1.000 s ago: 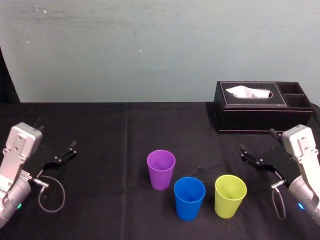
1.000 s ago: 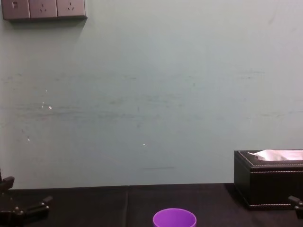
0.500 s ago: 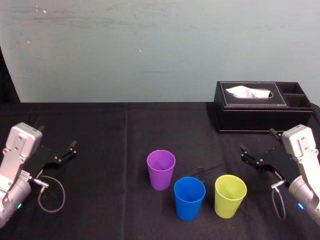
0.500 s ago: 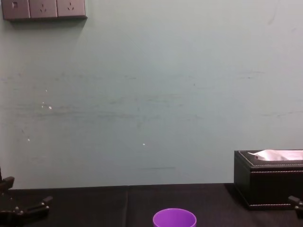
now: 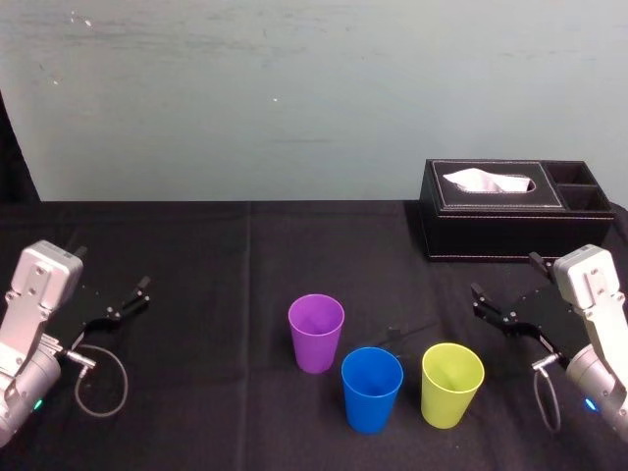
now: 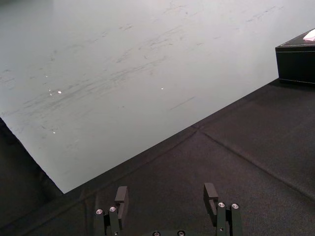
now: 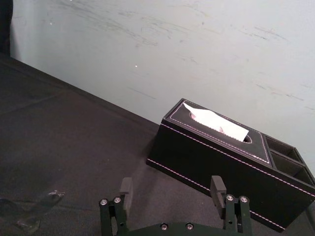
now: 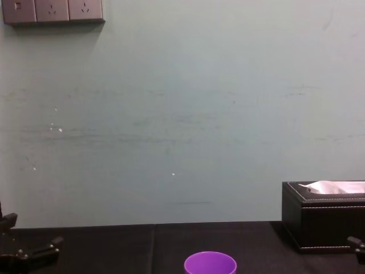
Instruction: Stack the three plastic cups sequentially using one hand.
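Head view: three cups stand upright, mouths up, near the middle of the table (image 5: 196,245). The purple cup (image 5: 316,332) is farthest back and to the left. The blue cup (image 5: 372,389) is nearest the robot and just beside the purple one. The yellow-green cup (image 5: 452,384) is right of the blue, close, and seemingly not touching it. None is nested, so stacking is not begun. Open mouths and tapered walls suit dropping one cup into the next (judgement: they should nest easily, but light smooth plastic may tip under a sideways nudge).

The left hand (image 5: 114,268) hangs low at the table's left side, fingers apart, holding nothing, well apart from the cups. The right hand (image 5: 503,275) sits likewise on the right, fingers apart and empty, between the tissue box (image 5: 500,211) and the yellow-green cup. Being nearer a cup, it looks the likelier worker.

Surface: matte black cloth with one seam running back from near the middle. The tissue box stands at the back right, a white tissue poking from its slot.

Room: a pale blue-green wall (image 5: 294,98), scuffed. The chest view shows a row of sockets (image 8: 52,10) at upper left.
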You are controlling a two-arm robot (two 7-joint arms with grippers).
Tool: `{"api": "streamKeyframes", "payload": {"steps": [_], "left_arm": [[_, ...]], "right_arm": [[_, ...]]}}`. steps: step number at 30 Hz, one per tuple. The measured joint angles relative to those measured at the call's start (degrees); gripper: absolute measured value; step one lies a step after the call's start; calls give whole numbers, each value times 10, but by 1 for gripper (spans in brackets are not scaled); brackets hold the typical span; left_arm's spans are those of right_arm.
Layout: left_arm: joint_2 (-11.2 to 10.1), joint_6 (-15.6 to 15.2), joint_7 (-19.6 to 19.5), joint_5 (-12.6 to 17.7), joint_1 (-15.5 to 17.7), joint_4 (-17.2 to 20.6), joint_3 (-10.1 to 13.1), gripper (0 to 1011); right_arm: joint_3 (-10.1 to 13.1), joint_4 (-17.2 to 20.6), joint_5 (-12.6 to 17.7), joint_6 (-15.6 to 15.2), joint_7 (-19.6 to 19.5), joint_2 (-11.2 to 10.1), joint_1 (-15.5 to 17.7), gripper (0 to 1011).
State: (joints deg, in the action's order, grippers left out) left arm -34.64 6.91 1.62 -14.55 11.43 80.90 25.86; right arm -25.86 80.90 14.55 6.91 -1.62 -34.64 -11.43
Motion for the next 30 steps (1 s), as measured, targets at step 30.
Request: {"api": "streamKeyframes", "payload": {"steps": [30], "left_arm": [[0, 0, 0, 0, 0, 0, 0, 1000]], "right_arm": [[82, 124, 86, -7, 52, -31, 108, 1000]]}}
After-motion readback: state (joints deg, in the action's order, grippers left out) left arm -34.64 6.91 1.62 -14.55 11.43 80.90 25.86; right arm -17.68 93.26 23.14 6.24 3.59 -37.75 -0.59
